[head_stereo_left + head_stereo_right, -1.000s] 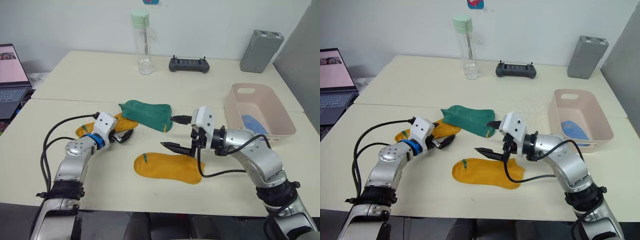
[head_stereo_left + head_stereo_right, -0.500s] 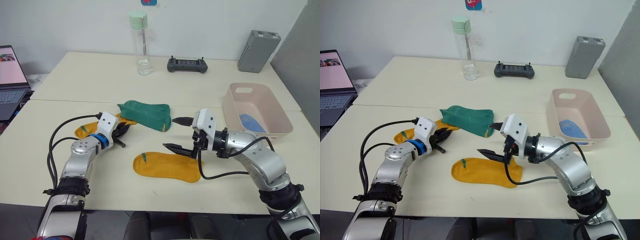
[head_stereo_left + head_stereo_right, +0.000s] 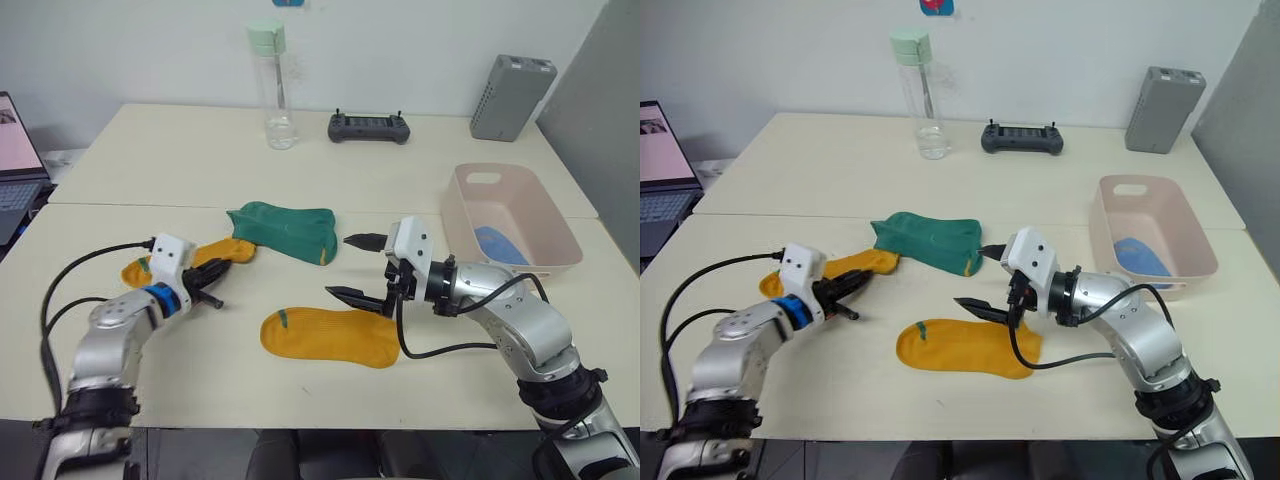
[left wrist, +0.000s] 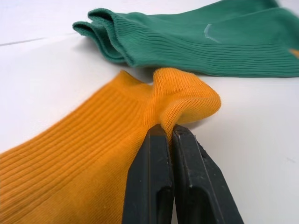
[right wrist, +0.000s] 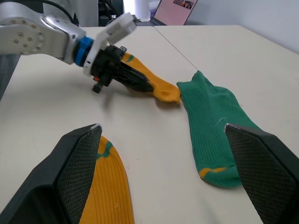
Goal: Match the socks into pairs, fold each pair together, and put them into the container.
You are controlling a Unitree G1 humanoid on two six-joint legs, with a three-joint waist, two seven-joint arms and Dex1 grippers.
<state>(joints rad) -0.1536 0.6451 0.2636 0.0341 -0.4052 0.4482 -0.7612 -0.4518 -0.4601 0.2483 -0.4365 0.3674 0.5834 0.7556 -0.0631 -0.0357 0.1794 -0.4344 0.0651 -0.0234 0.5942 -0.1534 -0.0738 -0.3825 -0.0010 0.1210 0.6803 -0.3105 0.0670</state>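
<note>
Now left hand [image 4: 164, 135] pinching mustard sock [image 4: 84, 154] fold, right hand [image 3: 362, 268] spread wide, gripping nothing, above table [image 3: 150, 160]

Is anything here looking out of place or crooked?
One mustard-yellow sock is bunched into a fold where the left gripper pinches it, beside the dark green socks. Nothing looks spilled or damaged.

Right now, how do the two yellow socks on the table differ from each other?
The yellow sock by the left gripper is pinched at one end between its shut fingers; this held sock bunches up there. The other yellow sock lies flat and untouched, under the open right gripper, which hovers over it. The held sock lies beside the green socks; the flat one lies apart. Both are the same mustard colour.
</note>
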